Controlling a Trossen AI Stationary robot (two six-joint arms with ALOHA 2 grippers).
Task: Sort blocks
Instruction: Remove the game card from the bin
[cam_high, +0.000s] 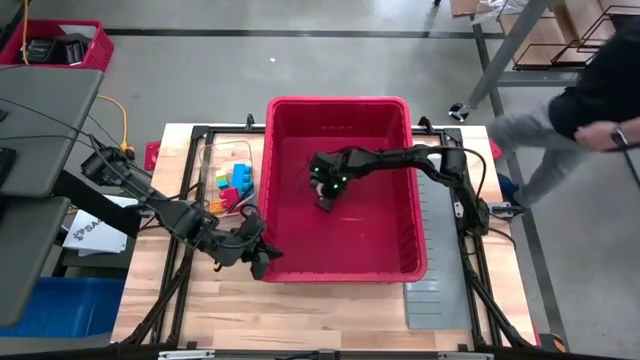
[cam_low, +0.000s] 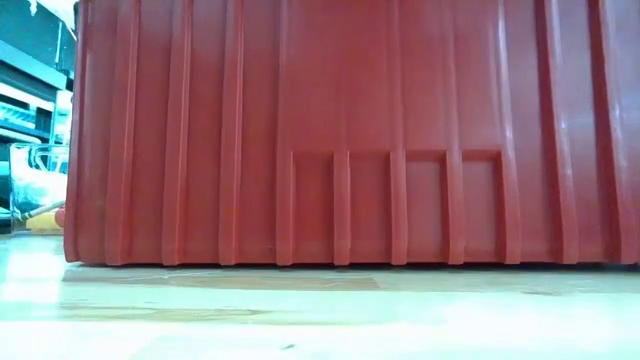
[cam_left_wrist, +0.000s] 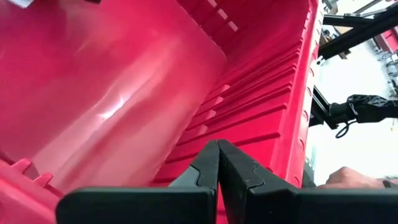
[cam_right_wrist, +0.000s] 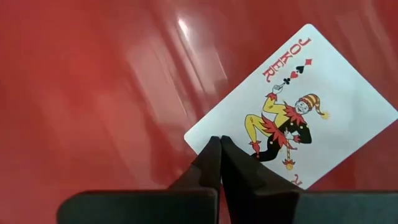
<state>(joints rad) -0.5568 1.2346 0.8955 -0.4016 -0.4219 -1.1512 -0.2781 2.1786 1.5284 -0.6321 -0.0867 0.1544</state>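
Several blocks (cam_high: 234, 186) in blue, yellow, green and orange lie in a clear container just left of the large red bin (cam_high: 340, 115). My right gripper (cam_high: 322, 198) is shut and reaches steeply down into the bin, over a joker playing card (cam_right_wrist: 298, 93) that lies flat on the bin's floor. My left gripper (cam_high: 258, 258) is shut with nothing in it. It hovers at the bin's near left corner and looks into the bin (cam_left_wrist: 124, 93). The low view shows mostly the bin's ribbed outer wall (cam_low: 340, 130). My right gripper's shut fingertips (cam_right_wrist: 219, 144) stand over the card's edge near one corner (cam_right_wrist: 239, 134), coming from above and pointing steeply down. The card lies flat on the bin floor. Whether the fingertips touch it, I cannot tell.
A grey slotted divider sheet (cam_high: 440, 270) lies on the table right of the bin. A person (cam_high: 590, 100) stands beyond the table's far right corner. Bare wooden tabletop (cam_high: 330, 315) lies in front of the bin.
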